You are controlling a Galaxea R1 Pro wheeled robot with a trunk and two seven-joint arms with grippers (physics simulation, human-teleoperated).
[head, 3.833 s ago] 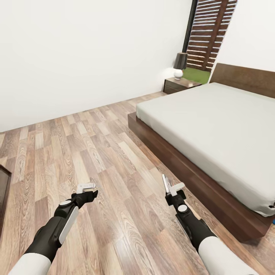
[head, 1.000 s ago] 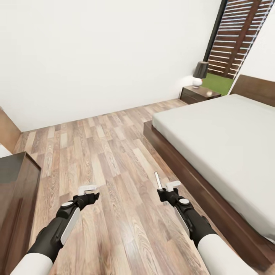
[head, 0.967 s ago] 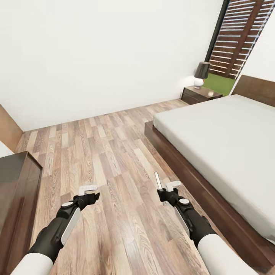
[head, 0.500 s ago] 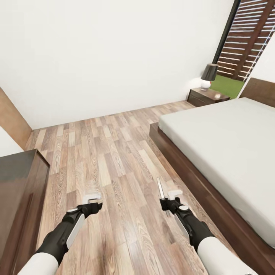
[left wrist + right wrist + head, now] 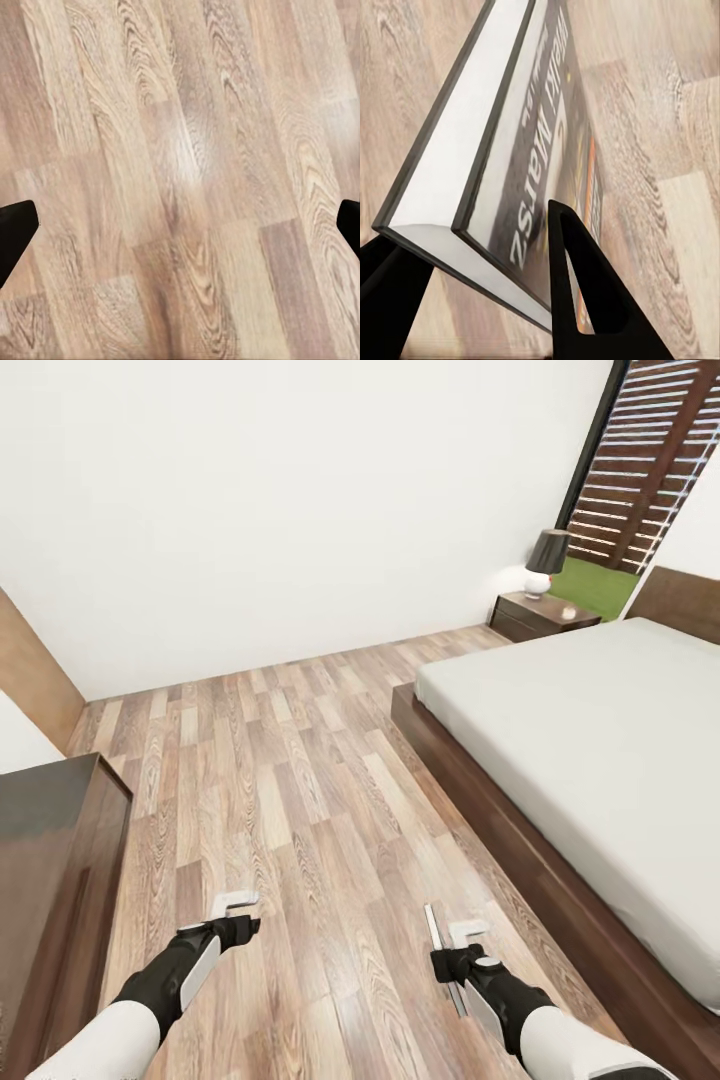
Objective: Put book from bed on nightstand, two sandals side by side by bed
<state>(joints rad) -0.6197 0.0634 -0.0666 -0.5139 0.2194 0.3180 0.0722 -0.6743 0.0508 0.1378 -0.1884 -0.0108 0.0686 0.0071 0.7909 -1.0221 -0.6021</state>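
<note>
Right wrist view is showing the book (image 5: 521, 157) pinched edge-on between the two dark fingers (image 5: 585, 300) of the right gripper (image 5: 455, 945), its white page block and dark cover with white lettering and an orange band facing the lens; in the head view it is reading as a thin upright sliver (image 5: 433, 932) riding low over the wood-plank floor (image 5: 300, 790). The left gripper (image 5: 234, 910) is hanging beside it with its fingers spread and nothing between them (the left wrist view is giving just floorboards between two dark fingertips (image 5: 15, 236)). The step in hand looks like carrying the book to the nightstand (image 5: 542, 615) at the far corner, so the grip probably wants to be kept firm and the book kept vertical while the base is rolling. The nightstand is already bearing a dark-shaded lamp (image 5: 544, 560) and a small pale object (image 5: 568, 613), so the free part of its top seems the place to aim for. The bed (image 5: 600, 730) is running along the right, its dark frame edge (image 5: 480, 800) bordering a wide lane of bare floor, while a dark cabinet (image 5: 50, 880) is crowding the near left; steering between those two edges looks easiest.
</note>
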